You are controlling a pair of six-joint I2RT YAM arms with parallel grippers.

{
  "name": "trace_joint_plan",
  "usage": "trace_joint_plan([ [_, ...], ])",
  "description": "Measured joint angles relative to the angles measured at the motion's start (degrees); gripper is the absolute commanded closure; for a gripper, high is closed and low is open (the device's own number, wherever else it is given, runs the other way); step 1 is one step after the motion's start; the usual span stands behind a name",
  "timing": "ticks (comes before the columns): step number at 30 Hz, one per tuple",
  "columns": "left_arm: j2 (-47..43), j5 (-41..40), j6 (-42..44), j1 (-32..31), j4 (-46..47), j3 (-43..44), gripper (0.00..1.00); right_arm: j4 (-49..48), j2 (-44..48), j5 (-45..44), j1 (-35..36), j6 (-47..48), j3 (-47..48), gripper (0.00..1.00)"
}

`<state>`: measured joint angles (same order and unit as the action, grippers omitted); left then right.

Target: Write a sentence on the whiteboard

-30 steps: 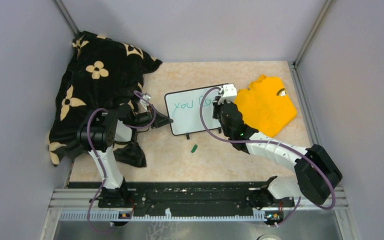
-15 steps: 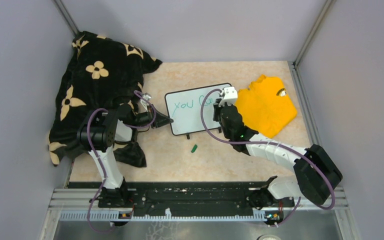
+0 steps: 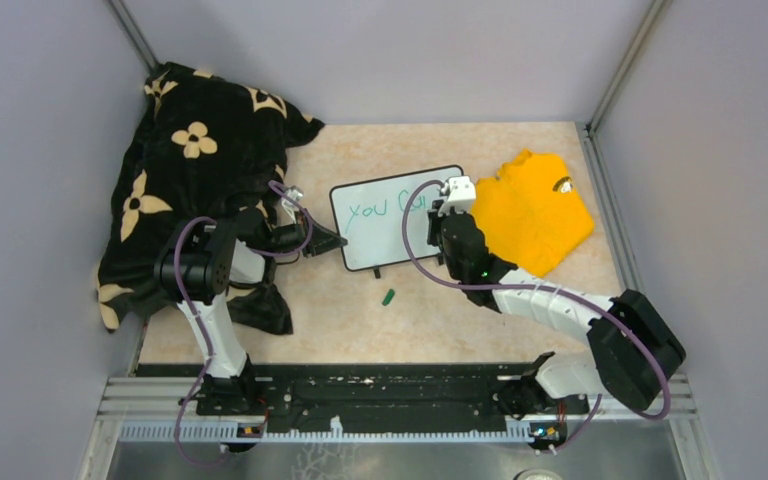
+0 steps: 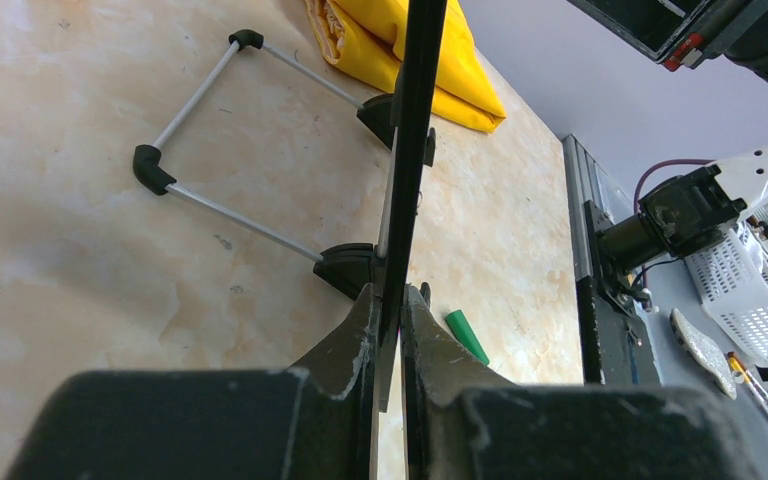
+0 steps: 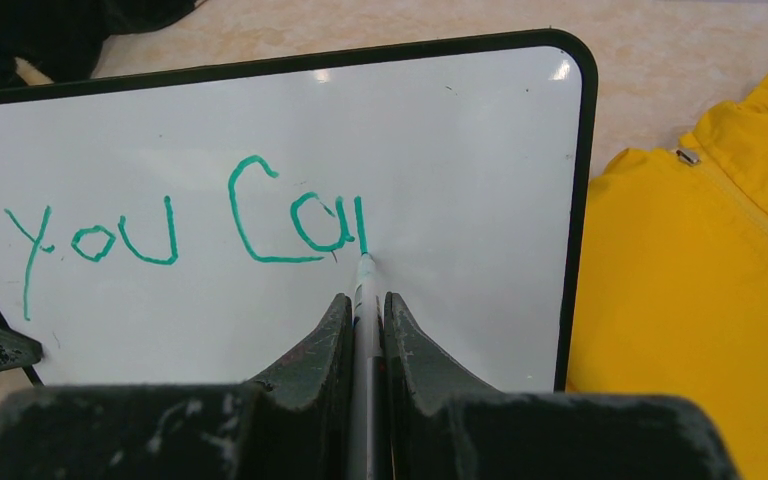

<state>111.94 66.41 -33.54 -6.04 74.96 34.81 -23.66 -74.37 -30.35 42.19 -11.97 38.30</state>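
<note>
Pinching a marker (image 5: 363,278) tight, the right hand (image 5: 367,300) is pressing its tip to the whiteboard (image 3: 380,238) beside the green lettering, while the left hand (image 4: 388,305) is clamping the board's left edge, mid-frame on the tabletop (image 3: 360,325).

Both my arms look alike: black joint housings joined by white links. The right arm (image 3: 550,305) shows a green light (image 3: 482,270) on its black wrist and a white block (image 3: 457,190) at its twelve o'clock end. The left arm (image 3: 205,272) carries a looping purple cable (image 3: 175,262). Up close, the left gripper (image 4: 390,300) and right gripper (image 5: 366,300) are dark grey plastic, scuffed pale along the finger edges.
</note>
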Motion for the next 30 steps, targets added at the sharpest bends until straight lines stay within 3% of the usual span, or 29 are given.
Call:
trace_joint_plan([
  [30, -0.2, 0.0, 0.5, -0.1, -0.7, 0.0, 1.00, 0.5, -1.2, 0.0, -1.8, 1.9, 4.6, 1.00],
])
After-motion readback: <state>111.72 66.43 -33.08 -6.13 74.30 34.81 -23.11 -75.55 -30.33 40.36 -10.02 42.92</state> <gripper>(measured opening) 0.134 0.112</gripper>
